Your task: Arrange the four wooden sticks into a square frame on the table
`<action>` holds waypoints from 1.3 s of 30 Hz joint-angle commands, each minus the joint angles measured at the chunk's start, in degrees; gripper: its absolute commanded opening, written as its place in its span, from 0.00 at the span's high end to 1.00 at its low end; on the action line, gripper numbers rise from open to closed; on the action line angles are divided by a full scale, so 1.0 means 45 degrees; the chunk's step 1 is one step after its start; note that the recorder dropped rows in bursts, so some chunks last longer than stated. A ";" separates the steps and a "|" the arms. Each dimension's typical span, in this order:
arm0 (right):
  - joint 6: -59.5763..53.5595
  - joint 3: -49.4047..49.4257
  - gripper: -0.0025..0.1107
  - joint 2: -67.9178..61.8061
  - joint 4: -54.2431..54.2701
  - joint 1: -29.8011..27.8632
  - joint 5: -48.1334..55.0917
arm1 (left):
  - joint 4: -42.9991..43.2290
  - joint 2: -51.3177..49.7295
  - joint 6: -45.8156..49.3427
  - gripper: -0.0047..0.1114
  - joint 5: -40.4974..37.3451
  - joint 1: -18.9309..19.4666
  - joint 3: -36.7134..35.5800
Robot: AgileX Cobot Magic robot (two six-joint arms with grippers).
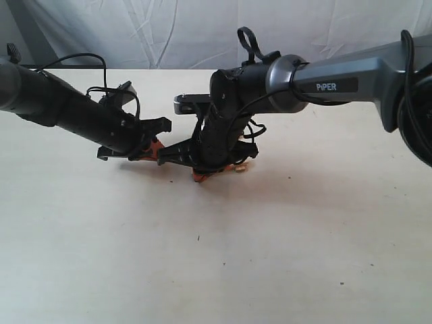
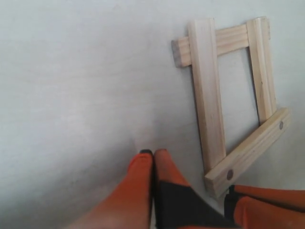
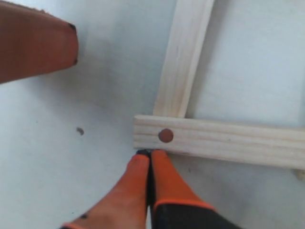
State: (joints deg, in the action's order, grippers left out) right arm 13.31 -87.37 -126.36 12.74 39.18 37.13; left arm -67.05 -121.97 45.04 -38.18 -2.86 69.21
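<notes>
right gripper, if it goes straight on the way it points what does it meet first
The crosswise stick, lying right ahead of the shut right gripper. The tips look to be at its near edge. Whether they touch it is unclear from this view.

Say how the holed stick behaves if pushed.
Flat and rigid-looking, the holed stick should slide, not roll. The peg in its hole seems to fasten it to the neighbouring stick, so the shut right gripper at its end would probably move the whole frame.

frame on table | right pincer at its corner — left pincer beside
</notes>
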 commanded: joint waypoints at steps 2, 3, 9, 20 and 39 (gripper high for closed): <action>0.0084 0.0050 0.97 -0.0029 -0.0018 -0.0058 -0.0385 | -0.0003 0.0126 0.0023 0.96 -0.0069 0.0044 -0.0059; 0.0084 0.0050 0.97 -0.0029 -0.0018 -0.0058 -0.0409 | -0.0003 0.0126 0.0023 0.96 -0.0046 0.0044 -0.0059; 0.0084 0.0050 0.97 0.0253 0.0475 -0.0112 -0.0439 | 0.0020 0.0126 0.0023 0.96 -0.0313 0.0093 -0.0059; -0.0763 0.0050 0.97 0.2538 0.0546 -0.2722 0.1734 | 0.1145 0.1414 -0.0033 0.96 -0.0842 0.0441 -0.0059; -0.2194 0.5770 0.97 1.0011 -0.0207 -0.3528 0.1183 | 0.7117 1.1923 -0.4002 0.96 0.0674 0.1536 -0.4080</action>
State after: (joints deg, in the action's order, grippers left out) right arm 3.84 -65.02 -88.19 12.54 23.64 45.35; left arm -35.01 -74.17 27.21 -36.15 3.54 53.81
